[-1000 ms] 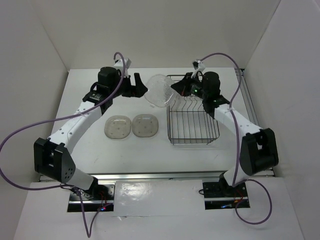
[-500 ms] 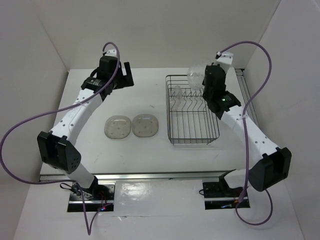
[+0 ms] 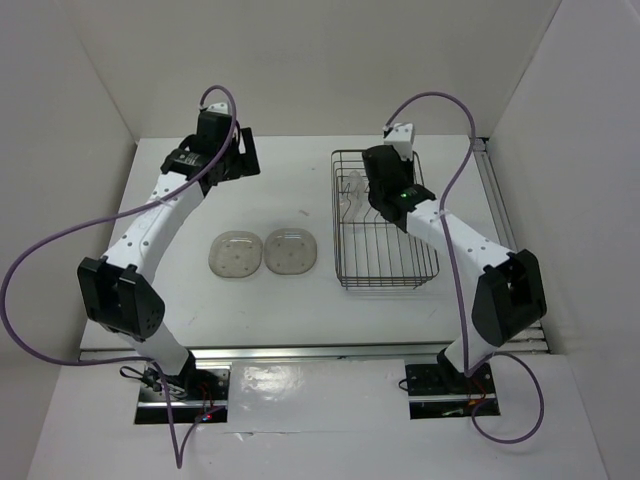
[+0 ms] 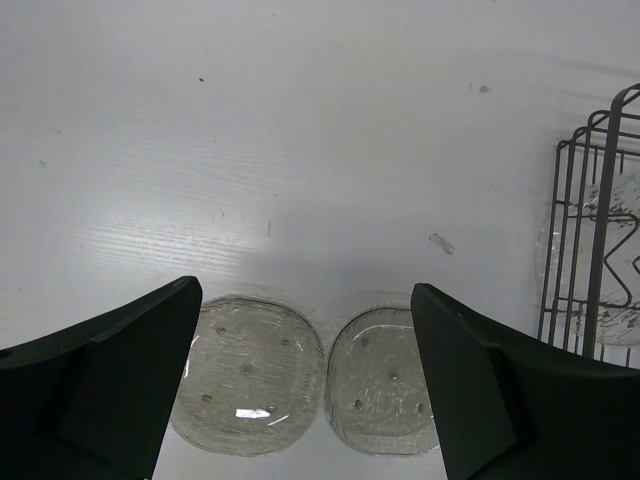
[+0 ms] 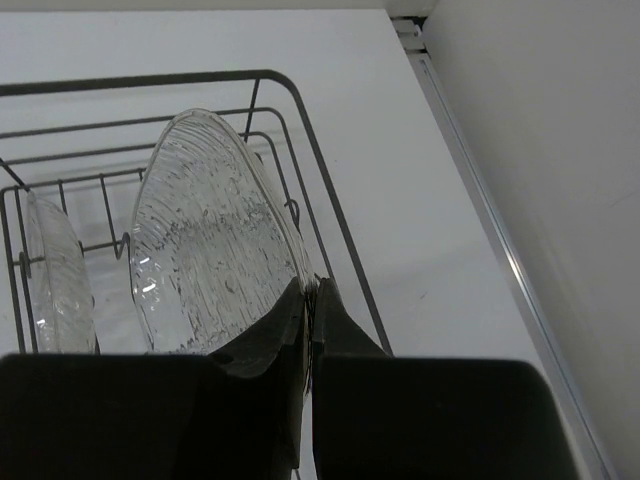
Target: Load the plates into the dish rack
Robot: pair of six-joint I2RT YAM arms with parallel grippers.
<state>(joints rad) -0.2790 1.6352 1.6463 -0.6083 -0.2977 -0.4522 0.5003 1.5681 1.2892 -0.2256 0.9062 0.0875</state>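
Note:
Two smoky plates lie flat side by side on the table, one on the left (image 3: 236, 254) (image 4: 250, 375) and one on the right (image 3: 291, 251) (image 4: 385, 380). My left gripper (image 3: 243, 155) (image 4: 300, 400) is open and empty, high above them at the table's far left. The dish rack (image 3: 385, 262) (image 5: 300, 130) stands on the right. My right gripper (image 3: 372, 192) (image 5: 312, 300) is shut on the rim of a clear plate (image 5: 215, 250), held upright inside the rack. Another clear plate (image 3: 350, 190) (image 5: 55, 280) stands in the rack beside it.
White walls enclose the table on three sides. A metal rail (image 5: 480, 190) runs along the table's right edge beside the rack. The rack's corner and a plate in it also show at the right of the left wrist view (image 4: 590, 250).
My right gripper took the clear plate from beside the left gripper, carried it over the rack's far edge and lowered it into the rack. The left gripper drew back to the far left.

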